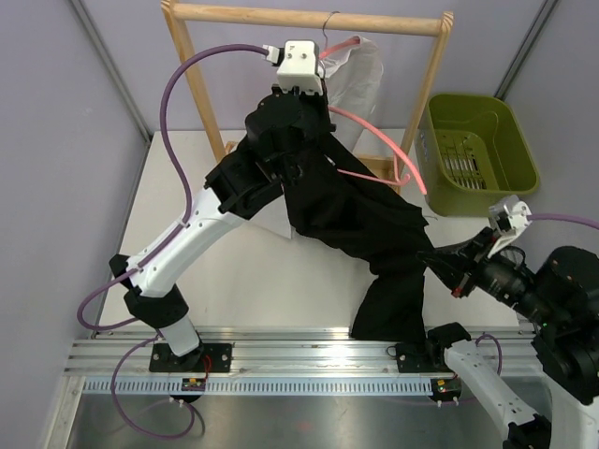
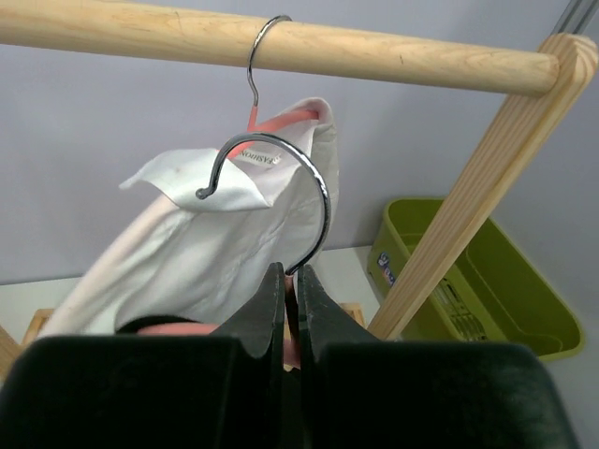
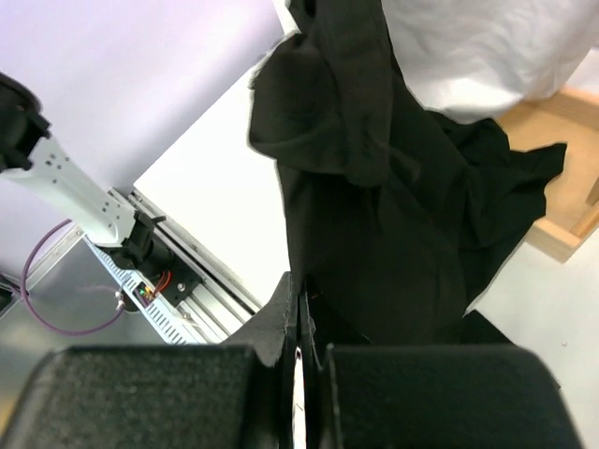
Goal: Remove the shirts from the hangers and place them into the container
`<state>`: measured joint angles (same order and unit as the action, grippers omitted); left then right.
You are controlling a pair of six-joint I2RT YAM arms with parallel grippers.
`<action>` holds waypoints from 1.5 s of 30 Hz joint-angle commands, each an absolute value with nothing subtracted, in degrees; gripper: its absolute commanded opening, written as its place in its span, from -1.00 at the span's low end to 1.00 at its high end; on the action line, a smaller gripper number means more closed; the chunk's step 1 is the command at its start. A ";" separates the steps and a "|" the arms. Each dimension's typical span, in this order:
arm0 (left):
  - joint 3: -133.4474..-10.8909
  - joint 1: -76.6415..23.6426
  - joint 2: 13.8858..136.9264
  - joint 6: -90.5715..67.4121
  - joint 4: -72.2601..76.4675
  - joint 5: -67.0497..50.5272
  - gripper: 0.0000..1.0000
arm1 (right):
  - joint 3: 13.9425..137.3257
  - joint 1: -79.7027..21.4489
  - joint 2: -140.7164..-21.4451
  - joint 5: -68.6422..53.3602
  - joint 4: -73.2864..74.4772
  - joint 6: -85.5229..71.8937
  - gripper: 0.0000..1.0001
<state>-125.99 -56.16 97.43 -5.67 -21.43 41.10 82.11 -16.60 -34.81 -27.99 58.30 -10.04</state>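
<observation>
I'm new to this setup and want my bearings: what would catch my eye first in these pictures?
A big black shirt sprawls across the middle of the table, slung from a pink hanger that the left arm grips by its hook in shut jaws, down to the right arm, jaws shut on its edge. Behind, a white shirt hangs on the wooden rack; the green basket at back right holds no clothes.

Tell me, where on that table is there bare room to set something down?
Bare tabletop lies between the left arm and the black shirt, down to the front rail. The green basket also looks empty. Under the wooden rack it is crowded with cloth and a pink hanger.
</observation>
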 commanded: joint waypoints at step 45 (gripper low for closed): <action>-99.84 -62.05 76.37 -11.43 -8.96 8.09 -1.00 | 86.82 -16.52 -45.53 -8.70 61.78 -14.15 0.99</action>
<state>-96.64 -62.17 72.25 -19.68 -11.84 10.26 80.99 -16.58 -45.47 -8.45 61.89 -13.56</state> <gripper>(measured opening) 0.024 0.993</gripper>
